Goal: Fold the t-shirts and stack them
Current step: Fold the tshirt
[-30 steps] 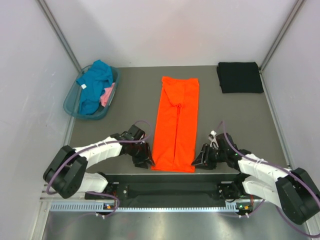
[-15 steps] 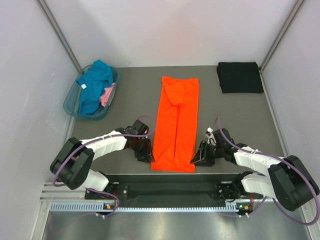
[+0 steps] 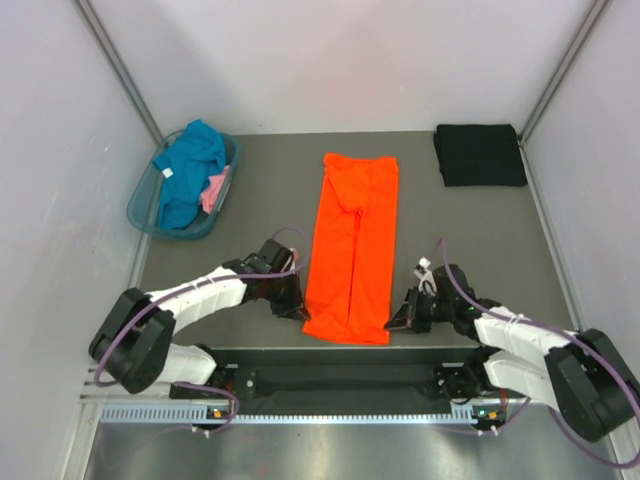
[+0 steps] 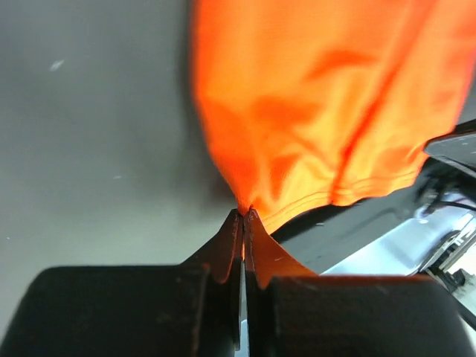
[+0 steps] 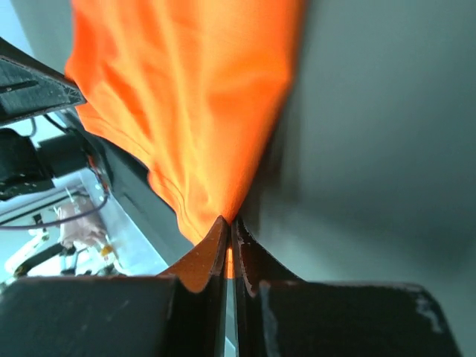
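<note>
And there it was: the orange t-shirt [image 3: 352,245] lay in a long narrow strip down the middle of the table [image 3: 250,200], running from the near edge toward the far wall. The left gripper [image 4: 243,216] sat at its near-left corner, jaws pressed tight together with a peak of orange hem pinched between the tips. Over on the other side, the right gripper [image 5: 227,223] matched it at the near-right corner, fully closed on a tuck of the same cloth, which rose out of the tips. Both arms were low and angled inward. Well apart, the black t-shirt [image 3: 480,154] rested folded in the far right corner. At far left stood the basket [image 3: 140,205], with the teal t-shirt [image 3: 190,170] heaped inside and the pink t-shirt [image 3: 214,190] beside it.
</note>
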Available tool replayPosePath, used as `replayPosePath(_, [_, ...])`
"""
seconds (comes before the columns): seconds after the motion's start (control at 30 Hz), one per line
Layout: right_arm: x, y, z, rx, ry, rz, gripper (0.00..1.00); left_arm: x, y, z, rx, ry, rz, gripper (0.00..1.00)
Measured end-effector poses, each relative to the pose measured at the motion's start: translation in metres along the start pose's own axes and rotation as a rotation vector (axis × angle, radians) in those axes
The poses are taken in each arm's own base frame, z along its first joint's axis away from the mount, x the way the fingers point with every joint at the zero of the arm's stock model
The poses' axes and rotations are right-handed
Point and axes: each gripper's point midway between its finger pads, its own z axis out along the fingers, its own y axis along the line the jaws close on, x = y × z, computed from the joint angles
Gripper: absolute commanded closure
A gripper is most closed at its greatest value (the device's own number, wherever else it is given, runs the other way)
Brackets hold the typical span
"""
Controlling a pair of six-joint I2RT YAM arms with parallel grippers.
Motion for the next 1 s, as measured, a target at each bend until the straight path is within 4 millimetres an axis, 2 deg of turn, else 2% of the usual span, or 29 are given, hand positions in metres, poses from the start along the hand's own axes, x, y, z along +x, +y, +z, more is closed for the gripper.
replayPosePath(0.1, [-0.015,0.018,-0.01,-0.029,-0.058,-0.042,1.0,-0.014,-0.018,-0.013,0.043,-0.059,0.028,1.0])
replayPosePath(0.23, [-0.054,0.047,-0.024,-0.057,-0.148,-0.083,1.0,-0.047,-0.055,-0.032,0.103,-0.157,0.069,1.0])
replayPosePath(0.37, [-0.093,0.057,-0.033,-0.041,-0.2,-0.087,1.0,-0.084,-0.079,-0.042,0.134,-0.225,0.075,1.0])
replayPosePath(0.57, [-0.148,0.055,-0.034,0.0,-0.197,-0.071,1.0,-0.152,-0.076,-0.031,0.09,-0.26,0.017,1.0])
replayPosePath(0.8, [-0.213,0.054,-0.019,0.023,-0.171,-0.085,1.0,-0.233,-0.064,-0.016,0.074,-0.28,-0.016,1.0])
replayPosePath(0.9, [-0.231,0.051,-0.011,0.03,-0.163,-0.089,1.0,-0.255,-0.058,-0.003,0.071,-0.259,-0.019,1.0])
replayPosePath(1.0, [-0.24,0.044,-0.002,0.041,-0.144,-0.083,1.0,-0.262,-0.051,0.013,0.069,-0.223,-0.019,1.0])
